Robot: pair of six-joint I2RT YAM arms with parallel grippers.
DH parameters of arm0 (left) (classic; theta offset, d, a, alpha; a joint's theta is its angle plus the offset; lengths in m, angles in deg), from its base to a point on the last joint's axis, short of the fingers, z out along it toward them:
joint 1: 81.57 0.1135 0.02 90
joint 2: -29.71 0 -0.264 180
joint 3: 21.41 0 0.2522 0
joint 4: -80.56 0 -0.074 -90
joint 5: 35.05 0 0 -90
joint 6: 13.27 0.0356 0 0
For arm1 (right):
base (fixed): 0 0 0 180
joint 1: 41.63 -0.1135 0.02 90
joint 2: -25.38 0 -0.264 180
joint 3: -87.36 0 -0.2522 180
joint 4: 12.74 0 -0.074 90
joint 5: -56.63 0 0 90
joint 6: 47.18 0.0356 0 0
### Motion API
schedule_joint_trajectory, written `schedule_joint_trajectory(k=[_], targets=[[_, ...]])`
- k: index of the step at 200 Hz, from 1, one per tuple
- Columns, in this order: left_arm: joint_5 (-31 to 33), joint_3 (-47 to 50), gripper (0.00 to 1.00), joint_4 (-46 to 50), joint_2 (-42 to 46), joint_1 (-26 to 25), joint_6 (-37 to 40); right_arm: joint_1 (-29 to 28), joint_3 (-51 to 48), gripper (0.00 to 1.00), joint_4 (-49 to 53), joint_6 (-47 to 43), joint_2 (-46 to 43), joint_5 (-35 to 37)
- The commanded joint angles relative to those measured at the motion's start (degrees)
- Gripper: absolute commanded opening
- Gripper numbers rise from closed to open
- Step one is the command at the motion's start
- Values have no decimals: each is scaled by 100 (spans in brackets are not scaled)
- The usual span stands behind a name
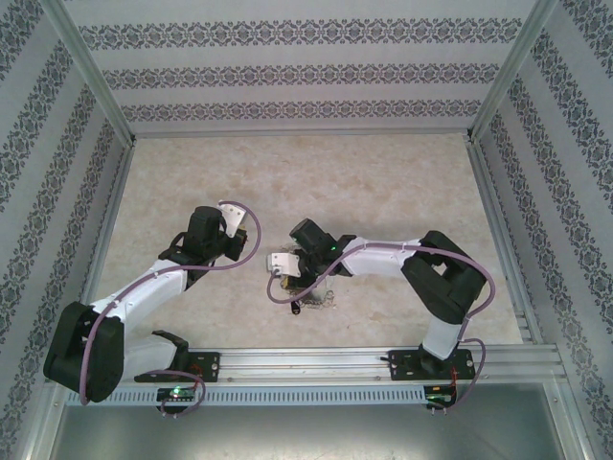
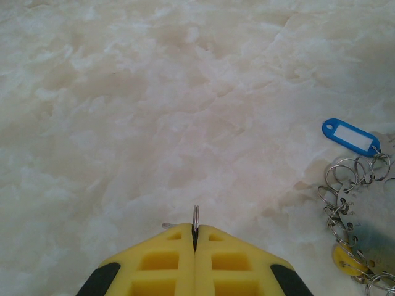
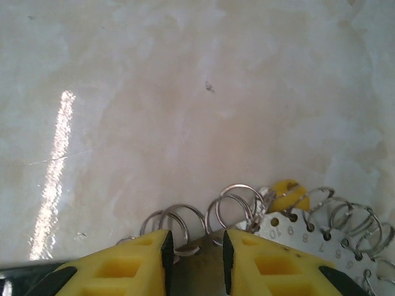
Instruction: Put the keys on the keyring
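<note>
My left gripper is shut on a small metal ring that stands upright between its fingertips; a thin metal bit pokes out to its left. It hovers over bare table, left of the keyring, a bunch of silvery rings on a numbered metal plate. A blue tag and a yellow tag hang on that bunch. My right gripper is low over the same keyring, its jaws apart with the dull plate and rings in the gap. The yellow tag lies just beyond.
The table is pale and marbled, walled by patterned panels on three sides. The keyring lies near the front rail between the two arms. Purple cables loop off both wrists.
</note>
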Motion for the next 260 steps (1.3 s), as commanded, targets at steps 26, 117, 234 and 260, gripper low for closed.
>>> schedule_joint_trajectory(k=[26,117,234,260], targets=[[-46,-65,0,-20,110,55,-133,105,44,29,-83,276,164,-74],[-46,-95,0,2,66,59,-134,96,275,27,101,282,448,-354],[-47,-132,0,29,28,56,-126,105,318,19,254,-118,390,-809],[-51,-127,0,31,33,56,-129,105,315,22,261,-139,387,-806]])
